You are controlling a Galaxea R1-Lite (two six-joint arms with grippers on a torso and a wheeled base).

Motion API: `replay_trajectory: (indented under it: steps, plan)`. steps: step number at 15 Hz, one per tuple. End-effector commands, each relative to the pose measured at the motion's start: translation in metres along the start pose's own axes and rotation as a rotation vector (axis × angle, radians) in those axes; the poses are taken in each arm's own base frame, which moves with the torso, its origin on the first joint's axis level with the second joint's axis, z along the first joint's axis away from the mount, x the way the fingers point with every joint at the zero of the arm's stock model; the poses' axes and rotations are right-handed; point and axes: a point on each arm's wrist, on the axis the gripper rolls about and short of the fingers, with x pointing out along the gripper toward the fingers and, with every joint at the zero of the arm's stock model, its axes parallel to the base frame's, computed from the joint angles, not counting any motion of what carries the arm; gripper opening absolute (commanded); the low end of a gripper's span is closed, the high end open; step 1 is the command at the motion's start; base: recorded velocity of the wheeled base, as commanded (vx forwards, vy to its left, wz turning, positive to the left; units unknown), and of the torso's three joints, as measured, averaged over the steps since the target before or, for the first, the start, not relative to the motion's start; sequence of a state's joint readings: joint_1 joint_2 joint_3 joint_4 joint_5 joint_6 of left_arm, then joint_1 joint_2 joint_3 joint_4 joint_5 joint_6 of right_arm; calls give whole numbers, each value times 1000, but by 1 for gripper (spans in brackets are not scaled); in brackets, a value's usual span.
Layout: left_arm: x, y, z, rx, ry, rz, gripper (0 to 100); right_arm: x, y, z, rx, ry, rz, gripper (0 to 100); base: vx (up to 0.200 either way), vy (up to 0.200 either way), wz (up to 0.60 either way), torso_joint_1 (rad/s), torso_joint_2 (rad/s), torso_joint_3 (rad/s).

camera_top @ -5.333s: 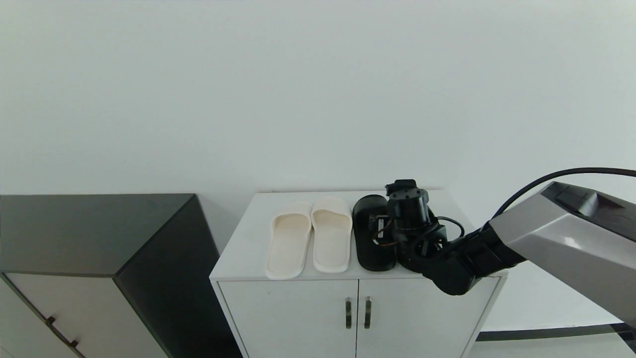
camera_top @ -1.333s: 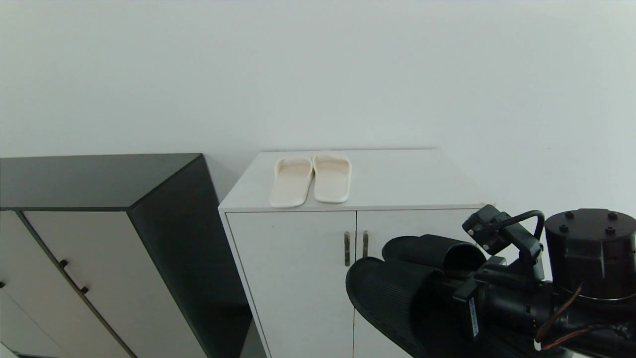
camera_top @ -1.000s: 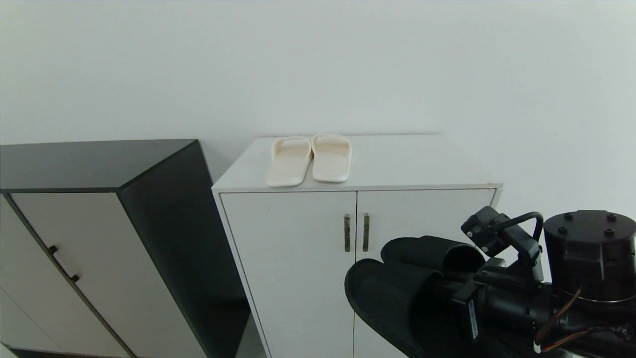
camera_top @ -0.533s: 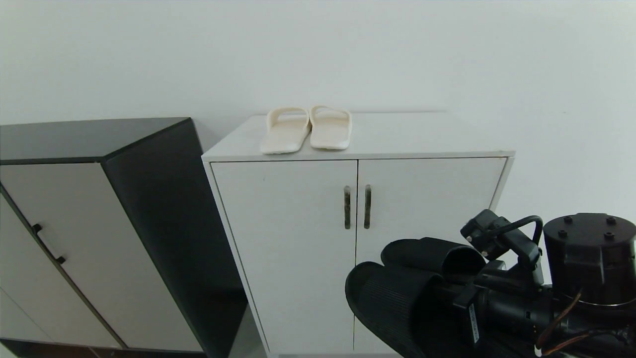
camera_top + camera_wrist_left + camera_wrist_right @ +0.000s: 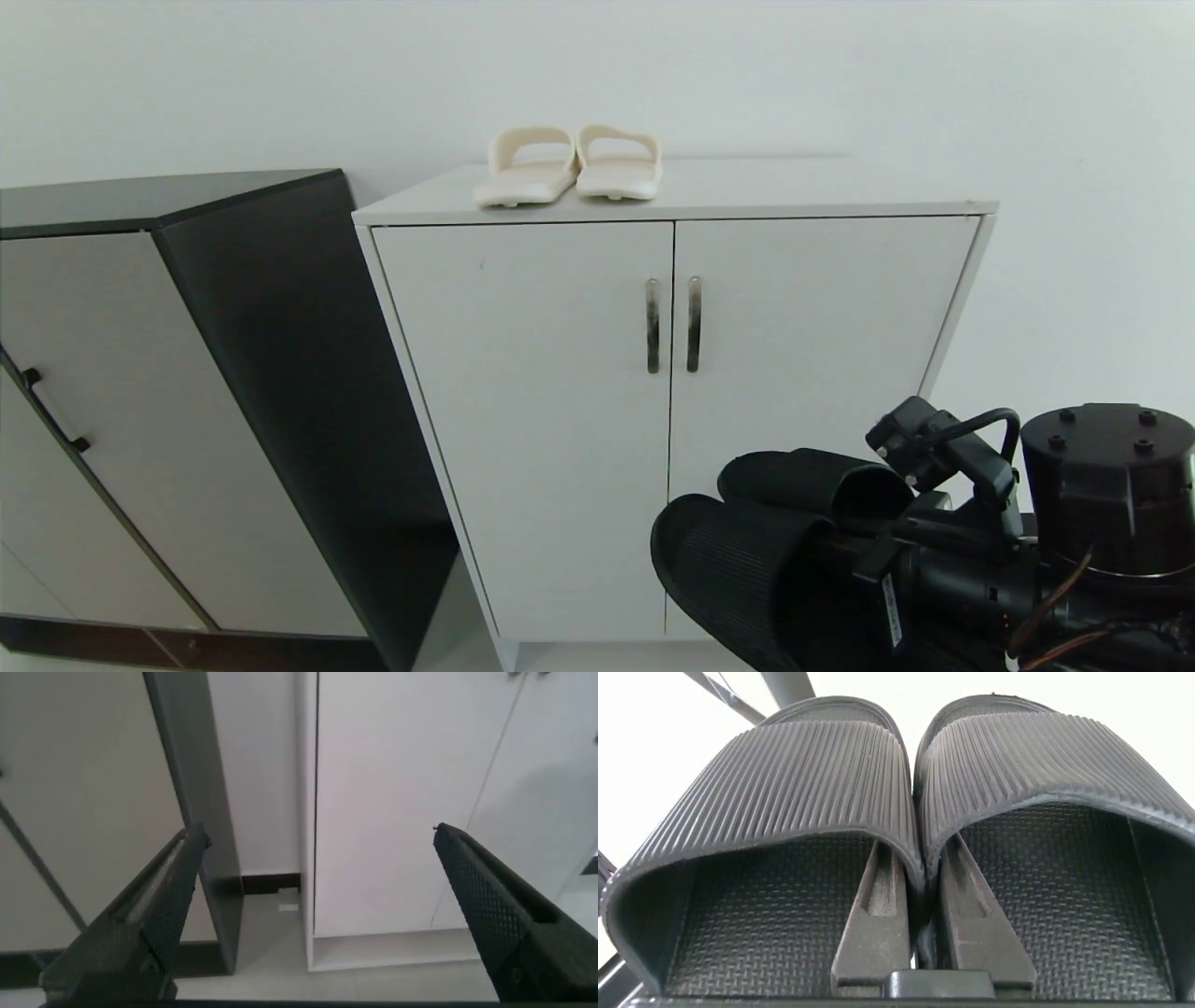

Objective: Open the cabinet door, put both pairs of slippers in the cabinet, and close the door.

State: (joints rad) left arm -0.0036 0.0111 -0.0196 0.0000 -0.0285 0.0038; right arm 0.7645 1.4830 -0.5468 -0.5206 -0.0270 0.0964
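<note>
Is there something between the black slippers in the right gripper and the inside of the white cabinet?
Yes: both cabinet doors are shut. The right gripper holds the black slippers low in front of the right door. The left gripper is open and empty.

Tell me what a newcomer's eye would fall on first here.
The black slippers, clamped in the right gripper low in front of the white cabinet, whose doors are shut. Next, the cream slippers on the cabinet's top, left of middle, and the open left gripper facing its base.
</note>
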Motion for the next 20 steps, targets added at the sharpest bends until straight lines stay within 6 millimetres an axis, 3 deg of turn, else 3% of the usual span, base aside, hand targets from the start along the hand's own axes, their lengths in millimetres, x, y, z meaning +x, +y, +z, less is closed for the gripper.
replay_trajectory:
  steps: [1, 3, 6, 9, 10, 13, 16, 20]
  plan:
    - [-6, -1, 59, -97, -76, -39, 100, 2, 0, -3, -2, 14, 1, 0, 0, 0, 0, -32, 437, 403]
    - [8, -3, 69, -100, 9, -167, 100, 2, 0, -3, -4, 16, 3, 0, 0, 0, 0, 1, 133, 104]
    - [23, -7, 57, -140, 158, -343, 100, 2, 0, -4, -9, 16, 5, 0, 0, 0, 0, 0, 0, 0]
    - [49, -9, 82, -155, 188, -483, 100, 1, 0, -3, -8, 13, 2, 0, 0, 0, 0, 0, 0, 0]
    - [77, -8, 102, -152, 192, -489, 100, 1, 0, -3, -8, 13, 4, 0, 0, 0, 0, -27, 119, 173]
    - [126, -14, 105, -138, 225, -551, 100, 1, 0, -3, -8, 13, 2, 0, 0, 0, 0, -7, 113, 75]
    - [159, -36, 111, -137, 208, -698, 100, 1, 0, -3, -8, 13, 4, 0, 0, 0, 0, 0, 0, 0]
    - [170, -72, 137, -208, 205, -899, 100, 1, 0, -4, -8, 17, 2, 0, 0, 0, 0, 0, 0, 0]
